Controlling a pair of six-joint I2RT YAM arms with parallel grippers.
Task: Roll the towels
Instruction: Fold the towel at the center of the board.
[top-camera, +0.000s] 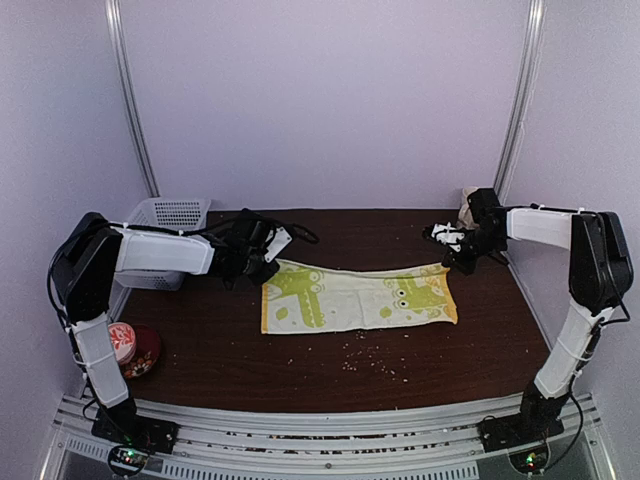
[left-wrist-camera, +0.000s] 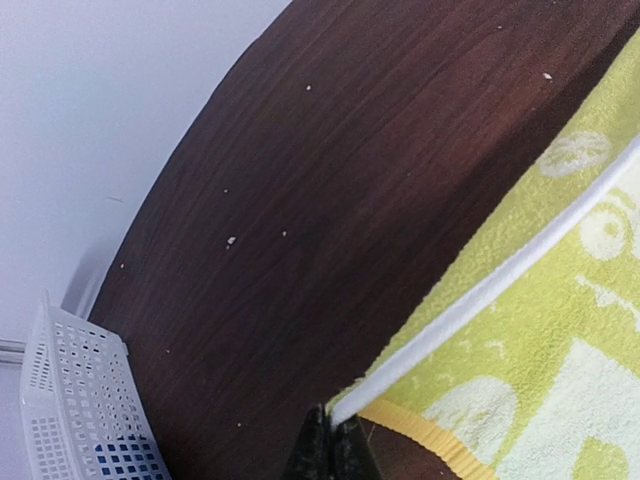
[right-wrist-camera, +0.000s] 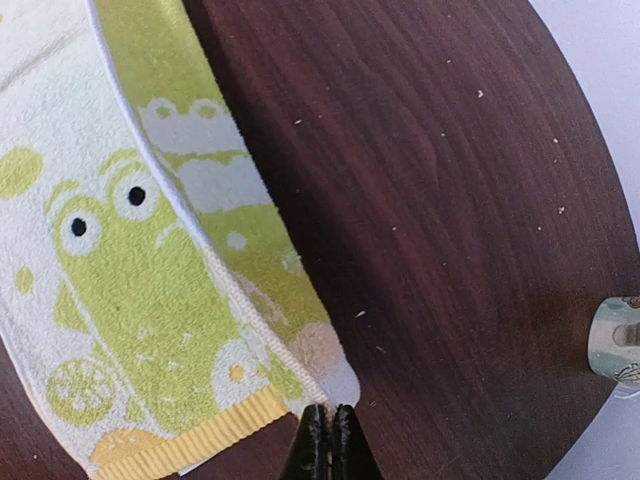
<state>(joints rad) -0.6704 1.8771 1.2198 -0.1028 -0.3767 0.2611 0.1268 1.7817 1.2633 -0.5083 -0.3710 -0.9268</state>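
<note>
From above, the small yellow-green terry towel (top-camera: 350, 300) printed with pale cartoon figures lies spread lengthwise on the dark brown wood-grain table (top-camera: 200, 370). The left gripper (top-camera: 268, 262) is at its far left corner and the right gripper (top-camera: 452, 264) at its far right. A white perforated plastic basket (top-camera: 175, 213) stands at the far left, and crumbs (top-camera: 365, 355) dot the near table. In the left wrist view the claw (left-wrist-camera: 330, 452) is clenched on the corner, where white piping meets a ribbed yellow band. Something blue shows through the basket's holes, too little to name. In the right wrist view the claw (right-wrist-camera: 330, 440) is likewise pinched shut on the opposite corner, the far edge turned over as a narrow strip. The first turn seems to be the step in hand. Looped pile is soft and grips itself, so both corners should probably travel together toward the near edge, keeping the fold straight and the cloth taut between them, or the roll will skew.
</note>
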